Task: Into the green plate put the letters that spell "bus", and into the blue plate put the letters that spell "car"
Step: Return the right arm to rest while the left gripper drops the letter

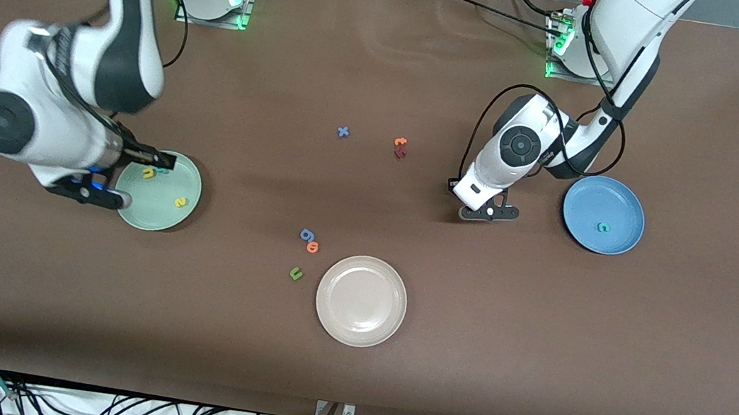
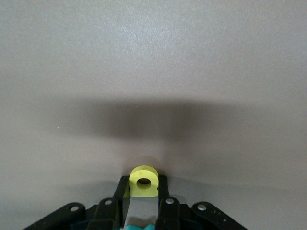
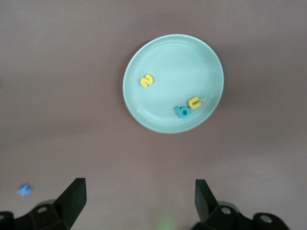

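Front view, item list: brown bench (image 1: 347, 376) carrying three plates and scattered foam letters. Green plate (image 1: 159, 205), toward the right arm's end of the bench, holds the yellow "u" (image 1: 148, 173), the teal "b" (image 1: 163, 171) just beside it, and the yellow "s" (image 1: 180, 202) apart from both, nearer the front camera. Right wrist view confirms the same three letters in the green plate (image 3: 158, 62): "s" (image 3: 147, 81) alone, "u" (image 3: 194, 102) and "b" (image 3: 182, 112) touching or nearly so. Right pincer (image 3: 139, 199) is up over the bench beside that plate, fingers (image 3: 74, 196) spread wide apart, nothing between them. Blue plate (image 1: 617, 197), toward the left arm's end, holds the teal "c" (image 1: 602, 227) alone. Left pincer (image 1: 487, 212) is low over the bare bench beside the blue plate; in the left wrist view its fingers (image 2: 165, 187) are clamped on the yellow "a" (image 2: 143, 182). Teal "r": also between the left pincer's fingers. Beige-white plate (image 1: 357, 329), nearest the front camera, carries nothing. Loose on the bench: blue "x" (image 1: 343, 132), orange "t" (image 1: 400, 142) touching a dark red letter (image 1: 400, 154), blue "g" (image 1: 307, 234) beside orange "o" (image 1: 313, 247), green "u" (image 1: 295, 273) near the beige-white plate.
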{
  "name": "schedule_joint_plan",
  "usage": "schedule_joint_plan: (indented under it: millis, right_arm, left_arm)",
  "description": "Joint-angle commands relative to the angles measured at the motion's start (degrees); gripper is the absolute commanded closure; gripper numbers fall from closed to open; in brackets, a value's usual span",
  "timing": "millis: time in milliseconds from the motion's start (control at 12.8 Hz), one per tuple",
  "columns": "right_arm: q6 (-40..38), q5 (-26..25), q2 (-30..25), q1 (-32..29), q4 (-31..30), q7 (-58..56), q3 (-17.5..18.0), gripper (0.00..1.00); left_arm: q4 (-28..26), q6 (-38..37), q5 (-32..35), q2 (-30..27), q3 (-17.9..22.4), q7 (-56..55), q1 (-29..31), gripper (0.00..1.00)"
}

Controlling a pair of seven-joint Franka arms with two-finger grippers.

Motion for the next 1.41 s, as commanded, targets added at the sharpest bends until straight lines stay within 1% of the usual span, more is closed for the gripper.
schedule_joint_plan:
  millis: [0,156,234,312,391,469,625,703,781,859,938,1016,1094,1172,1250,1328]
  right_arm:
    - [-3.4,-0.7,-7.4,-0.3,1.7,-1.5,-0.8,0.0]
    - [-3.5,-4.4,-13.7,-0.2,1.3,-1.7,-0.2,0.0]
    - [-3.6,-6.3,-15.5,-0.2,1.3,-3.9,0.0,0.0]
    - [-4.1,-6.3,-15.8,-0.5,1.8,-7.4,-0.2,0.0]
    - [-3.4,-6.4,-16.3,-1.0,1.9,-10.0,0.6,0.0]
    - [-3.4,-6.4,-16.5,-4.1,1.9,-10.3,4.5,0.0]
    - [-4.1,-6.3,-16.4,-15.8,1.6,-10.5,15.1,0.0]
    - [-3.7,-6.6,-16.3,-19.0,1.5,-10.3,18.4,0.0]
    - [-3.5,-8.0,-16.5,-21.3,1.4,-10.2,21.3,0.0]
    - [-3.3,-11.3,-17.0,-24.2,0.5,-10.1,25.2,0.0]
    - [-2.6,-12.9,-17.6,-27.9,-0.4,-10.0,28.1,0.0]
    - [-2.4,-12.6,-19.0,-29.5,-2.2,-9.6,29.4,0.0]
    - [-0.7,-12.4,-20.1,-30.8,-4.1,-9.5,29.6,0.0]
    - [2.6,-11.0,-21.7,-32.6,-6.5,-9.6,29.6,0.0]
    - [4.8,-9.6,-23.6,-33.7,-8.7,-9.5,29.6,0.0]
    - [4.8,-9.2,-24.3,-34.2,-8.6,-9.7,29.7,0.0]
  left_arm:
    - [0.6,-0.1,-0.3,-0.1,0.3,0.9,0.2,0.98]
    - [0.6,-0.8,-0.2,-1.1,1.2,2.4,0.3,1.0]
    - [0.6,-1.5,-0.2,-2.4,1.3,4.8,1.4,0.99]
    - [0.4,-3.3,-0.2,-3.8,1.4,7.0,2.8,0.98]
    - [0.3,-5.6,-0.2,-5.0,1.6,10.5,4.0,0.98]
    - [0.0,-7.2,-0.2,-6.0,1.9,13.9,5.8,0.97]
    - [-0.2,-9.4,-0.2,-7.5,3.4,21.6,8.9,0.97]
    - [-0.4,-10.3,-0.2,-8.1,4.7,25.0,9.7,0.96]
    - [-1.0,-11.0,-0.2,-8.7,6.9,29.3,10.3,0.94]
    - [-1.3,-11.2,-0.2,-9.2,9.0,34.6,10.9,0.93]
    - [-1.9,-11.1,-0.2,-9.4,11.5,40.5,11.7,0.92]
    - [-2.0,-11.1,-0.3,-9.5,14.0,45.4,12.5,0.92]
    - [-2.1,-11.1,-0.3,-9.5,15.6,49.9,13.4,0.92]
    - [-2.4,-11.1,-0.4,-9.5,16.7,53.7,14.5,0.92]
    - [-2.7,-11.1,-0.6,-9.5,17.1,55.8,15.4,0.92]
    - [-3.2,-11.0,-0.6,-9.5,17.0,56.2,16.1,0.92]
